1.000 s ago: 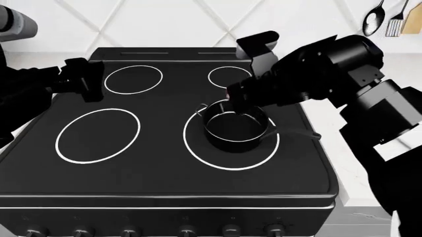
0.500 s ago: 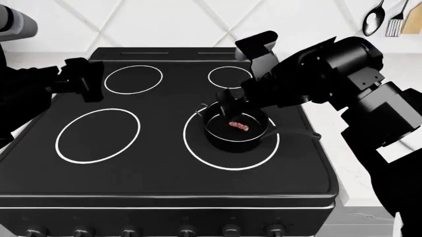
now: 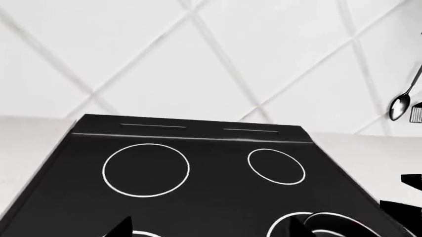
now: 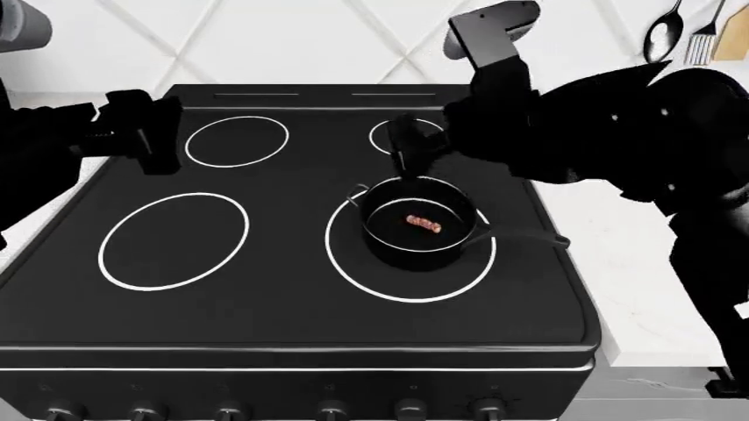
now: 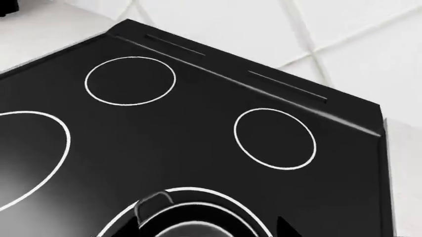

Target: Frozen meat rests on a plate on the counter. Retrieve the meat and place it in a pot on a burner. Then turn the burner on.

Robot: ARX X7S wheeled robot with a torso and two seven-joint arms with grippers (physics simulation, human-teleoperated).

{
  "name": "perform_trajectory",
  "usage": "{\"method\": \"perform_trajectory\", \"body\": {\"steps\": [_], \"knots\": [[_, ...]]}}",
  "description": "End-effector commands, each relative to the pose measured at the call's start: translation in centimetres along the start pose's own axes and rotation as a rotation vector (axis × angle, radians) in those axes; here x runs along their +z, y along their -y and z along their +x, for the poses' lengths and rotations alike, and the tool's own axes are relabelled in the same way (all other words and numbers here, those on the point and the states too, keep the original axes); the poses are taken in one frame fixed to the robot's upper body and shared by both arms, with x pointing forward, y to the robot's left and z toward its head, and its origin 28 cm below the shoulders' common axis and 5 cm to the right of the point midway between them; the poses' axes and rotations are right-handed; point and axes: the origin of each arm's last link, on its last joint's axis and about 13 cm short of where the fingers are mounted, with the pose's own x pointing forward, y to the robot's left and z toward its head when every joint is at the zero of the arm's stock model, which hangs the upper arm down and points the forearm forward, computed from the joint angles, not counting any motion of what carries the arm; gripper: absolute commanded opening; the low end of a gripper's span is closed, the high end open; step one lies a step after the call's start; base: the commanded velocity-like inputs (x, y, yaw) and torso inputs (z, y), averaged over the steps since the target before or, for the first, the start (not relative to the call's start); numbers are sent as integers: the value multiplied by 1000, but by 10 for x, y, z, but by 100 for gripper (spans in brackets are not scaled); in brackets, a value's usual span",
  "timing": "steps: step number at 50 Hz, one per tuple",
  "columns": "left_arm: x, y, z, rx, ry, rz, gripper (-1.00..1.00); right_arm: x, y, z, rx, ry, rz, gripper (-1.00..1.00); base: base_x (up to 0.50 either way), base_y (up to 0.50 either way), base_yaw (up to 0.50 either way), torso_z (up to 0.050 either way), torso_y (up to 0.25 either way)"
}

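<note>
The meat [image 4: 423,224] is a small reddish strip lying inside the black pot [image 4: 416,235]. The pot stands on the large white-ringed burner [image 4: 351,276] at the front right of the black cooktop. My right gripper [image 4: 406,158] hangs open and empty just above and behind the pot's rim. In the right wrist view its jaws [image 5: 197,232] stand wide apart over the pot [image 5: 197,217] and the burner ring [image 5: 191,190]. My left gripper [image 4: 146,145] is open and empty over the cooktop's back left; its jaws [image 3: 211,232] also show in the left wrist view. The plate is out of view.
The cooktop has two other rings at the left [image 4: 174,241] [image 4: 237,140] and a small one at the back right [image 4: 387,132]. Knobs [image 4: 331,410] line the stove's front. The white counter [image 4: 632,289] lies to the right. Utensils [image 4: 667,31] hang on the tiled wall.
The meat has left my right gripper and now lies in the pot. My right gripper has opened and risen up and back from the pot. The left arm barely moved.
</note>
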Motion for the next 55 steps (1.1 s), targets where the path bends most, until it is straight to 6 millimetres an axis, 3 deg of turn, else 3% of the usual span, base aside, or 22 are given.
{"method": "perform_trajectory", "body": {"steps": [1, 13, 31, 43, 55], "knots": [[5, 9, -10, -18, 17, 22, 100, 7, -7, -46, -102, 291, 91, 100, 0, 0, 0, 0, 0], [2, 12, -16, -17, 23, 26, 100, 9, -13, -63, -195, 421, 105, 100, -31, 1, 0, 0, 0], [-3, 10, -14, -15, 22, 15, 100, 7, -16, -61, -218, 455, 102, 100, -497, 121, 0, 0, 0], [-7, 10, -17, -11, 41, 14, 100, 6, -15, -61, -210, 540, 66, 100, -9, 0, 0, 0, 0], [-12, 10, -21, 11, 55, 7, 100, 3, -17, -59, -190, 535, 35, 100, 0, 485, 0, 0, 0]]}}
